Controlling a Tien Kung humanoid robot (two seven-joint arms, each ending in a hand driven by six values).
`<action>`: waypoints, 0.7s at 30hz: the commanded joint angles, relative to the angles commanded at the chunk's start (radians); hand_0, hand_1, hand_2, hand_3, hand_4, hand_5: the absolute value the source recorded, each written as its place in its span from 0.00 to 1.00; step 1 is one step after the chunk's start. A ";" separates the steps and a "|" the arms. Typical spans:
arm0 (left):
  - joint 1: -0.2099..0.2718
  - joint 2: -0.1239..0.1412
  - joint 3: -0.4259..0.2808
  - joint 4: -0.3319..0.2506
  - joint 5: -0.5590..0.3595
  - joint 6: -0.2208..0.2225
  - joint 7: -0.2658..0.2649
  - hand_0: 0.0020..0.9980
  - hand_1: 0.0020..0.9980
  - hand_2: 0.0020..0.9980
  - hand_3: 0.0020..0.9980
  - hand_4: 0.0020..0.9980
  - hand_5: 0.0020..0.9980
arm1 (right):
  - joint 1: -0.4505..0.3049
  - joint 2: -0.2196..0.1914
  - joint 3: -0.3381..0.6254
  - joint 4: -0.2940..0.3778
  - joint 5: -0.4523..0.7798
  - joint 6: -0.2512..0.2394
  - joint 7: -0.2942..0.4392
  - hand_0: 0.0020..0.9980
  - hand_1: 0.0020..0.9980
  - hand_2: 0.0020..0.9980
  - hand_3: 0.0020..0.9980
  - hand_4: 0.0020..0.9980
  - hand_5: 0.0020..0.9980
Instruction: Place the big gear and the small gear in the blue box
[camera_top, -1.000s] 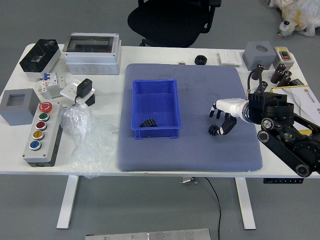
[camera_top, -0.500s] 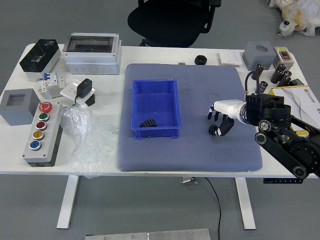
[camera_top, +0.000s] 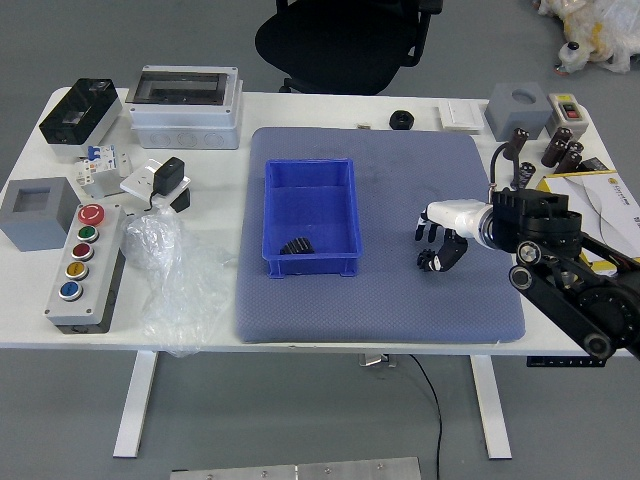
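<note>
Shows a slight shift toward the blue box (camera_top: 312, 264) in the right hand (camera_top: 468, 222) and right forearm (camera_top: 560, 240), compared with a second ago. Matches the picture of half a second ago almost exactly. Keeps both gears where they were.

Bears small print on the yellow-edged sheet (camera_top: 592, 188) at the right, too small to read. Carries tiny marks beside the buttons of the grey button box (camera_top: 95, 300), likewise illegible. Counts five buttons: red, green, dark red, yellow, blue.

Reaches in from the right with white-backed right hand, palm side down, fingers (camera_top: 451, 252) parted and loosely bent, with tips around the near black gear (camera_top: 427, 261). Leaves contact uncertain: cannot tell whether any fingertip touches that gear.

Places the near black gear on the grey mat (camera_top: 380, 315), to the right of the blue box and apart from it. Contains, inside the blue box near its front wall, another black gear (camera_top: 297, 246). Does not show clearly which counts as big.

Includes also, on the white table (camera_top: 225, 165): clear plastic bag (camera_top: 170, 260) beside the button box; white case with dark window (camera_top: 185, 115); black round piece (camera_top: 402, 120) just beyond the mat.
</note>
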 joint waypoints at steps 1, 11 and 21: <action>0.000 -0.001 0.000 0.000 0.000 0.000 0.000 0.86 0.83 0.83 0.77 0.59 0.37 | -0.001 0.000 0.002 0.000 -0.001 0.000 0.000 0.52 0.54 0.67 0.70 0.75 0.14; -0.002 -0.004 0.003 0.000 -0.001 0.000 -0.002 0.86 0.83 0.83 0.77 0.59 0.37 | -0.014 0.006 0.015 -0.004 -0.010 -0.008 0.002 0.52 0.54 0.67 0.69 0.74 0.13; -0.002 -0.006 0.005 0.000 -0.001 0.000 -0.002 0.86 0.83 0.83 0.77 0.59 0.37 | -0.026 0.015 0.012 -0.006 -0.019 -0.016 0.004 0.53 0.55 0.68 0.69 0.73 0.12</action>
